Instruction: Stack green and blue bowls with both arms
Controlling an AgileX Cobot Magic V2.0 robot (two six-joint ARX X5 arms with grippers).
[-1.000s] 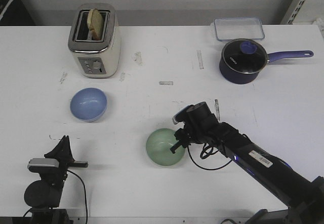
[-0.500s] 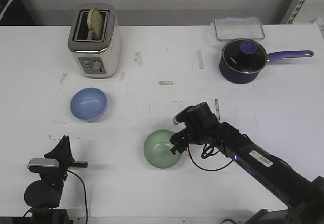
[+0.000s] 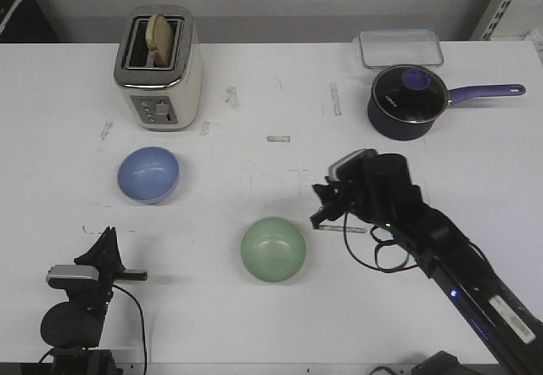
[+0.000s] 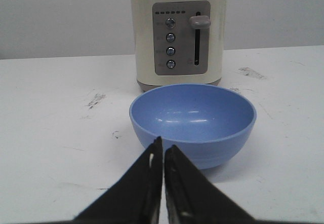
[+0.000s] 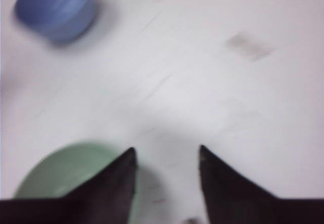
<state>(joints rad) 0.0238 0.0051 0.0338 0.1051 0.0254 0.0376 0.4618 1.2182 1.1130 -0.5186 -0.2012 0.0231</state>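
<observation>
The mint green bowl (image 3: 273,249) sits upright on the white table near the front middle; it also shows in the right wrist view (image 5: 66,173). The periwinkle blue bowl (image 3: 148,174) sits to the left, in front of the toaster, and shows in the left wrist view (image 4: 193,120) and the right wrist view (image 5: 54,8). My right gripper (image 3: 319,208) is open and empty, raised just right of the green bowl (image 5: 166,154). My left gripper (image 4: 162,145) is shut and empty, its tips short of the blue bowl's near side; in the front view its arm (image 3: 83,286) rests at the front left.
A cream toaster (image 3: 159,65) with a slice of bread stands at the back left. A dark saucepan (image 3: 409,99) with a purple handle and a clear plastic container (image 3: 400,47) stand at the back right.
My right gripper has let go of the green bowl's rim and pulled up and to the right. The green bowl slid slightly left and stays on the table. The left arm has not moved.
</observation>
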